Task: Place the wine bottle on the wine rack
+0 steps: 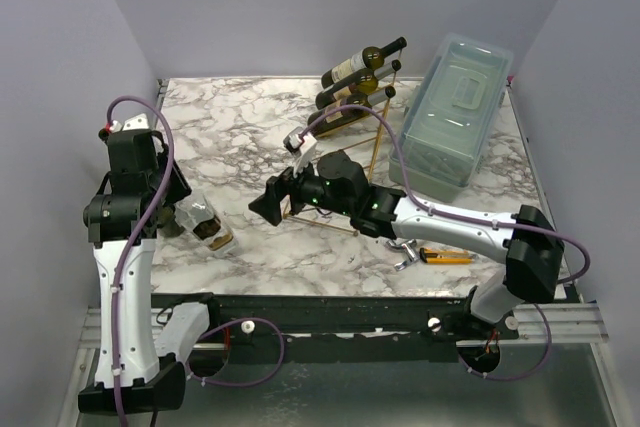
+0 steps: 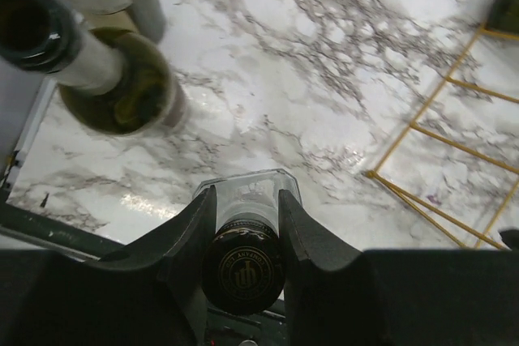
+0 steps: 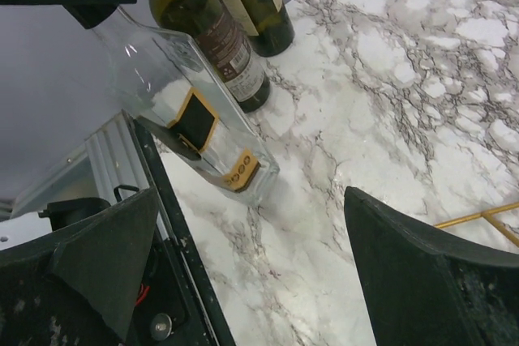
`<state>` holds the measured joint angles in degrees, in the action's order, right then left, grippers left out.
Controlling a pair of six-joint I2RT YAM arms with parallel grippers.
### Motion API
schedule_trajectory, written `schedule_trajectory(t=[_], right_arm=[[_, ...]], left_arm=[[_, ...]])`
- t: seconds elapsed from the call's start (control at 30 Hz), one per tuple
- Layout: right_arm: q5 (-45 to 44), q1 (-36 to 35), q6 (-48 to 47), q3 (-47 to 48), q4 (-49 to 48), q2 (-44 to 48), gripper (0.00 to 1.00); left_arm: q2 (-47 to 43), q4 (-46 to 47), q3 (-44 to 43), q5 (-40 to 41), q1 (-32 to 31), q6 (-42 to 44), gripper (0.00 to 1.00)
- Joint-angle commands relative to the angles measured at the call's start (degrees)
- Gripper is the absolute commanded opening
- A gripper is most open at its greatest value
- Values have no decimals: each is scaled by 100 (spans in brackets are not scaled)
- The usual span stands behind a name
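Note:
My left gripper [image 1: 178, 207] is shut on the neck of a clear glass bottle [image 1: 205, 227] with black and gold labels, holding it tilted, base low near the tabletop. In the left wrist view the fingers [image 2: 190, 228] clamp just below its black cap [image 2: 243, 275]. The gold wire wine rack [image 1: 365, 152] stands at the back middle with three dark bottles [image 1: 360, 72] lying on its top rungs. My right gripper [image 1: 268, 202] is open and empty in front of the rack, facing the clear bottle [image 3: 190, 111]. Rack wires also show in the left wrist view [image 2: 442, 172].
A pale blue-grey plastic box [image 1: 455, 112] stands at the back right. A yellow utility knife [image 1: 445, 256] lies by the right arm. Two upright green bottles [image 2: 122, 87] [image 3: 207, 26] stand at the table's left, behind the clear bottle. The table's front rail [image 3: 174, 224] is close.

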<state>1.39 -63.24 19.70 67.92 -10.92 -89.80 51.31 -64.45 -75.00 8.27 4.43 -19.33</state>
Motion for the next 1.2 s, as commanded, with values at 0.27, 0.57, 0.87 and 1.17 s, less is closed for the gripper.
schedule_trajectory(t=[0.27,0.57,0.87,1.17], right_arm=[[1762,85,-511,1198,63,-913,100],[1868,87,-794,1644,355,-1269,100],[1345,81,-702,1719,363,-1414,100],[806,88,-505,1218,-50,-1095,100]], left_arm=[[344,635,-392,-2802,6,868,0],[344,637,-371,-2954,-126,854,0],[312,770,-365,-2875,-160,976,0],[93,1309,105,-2337,-425,1252,0]])
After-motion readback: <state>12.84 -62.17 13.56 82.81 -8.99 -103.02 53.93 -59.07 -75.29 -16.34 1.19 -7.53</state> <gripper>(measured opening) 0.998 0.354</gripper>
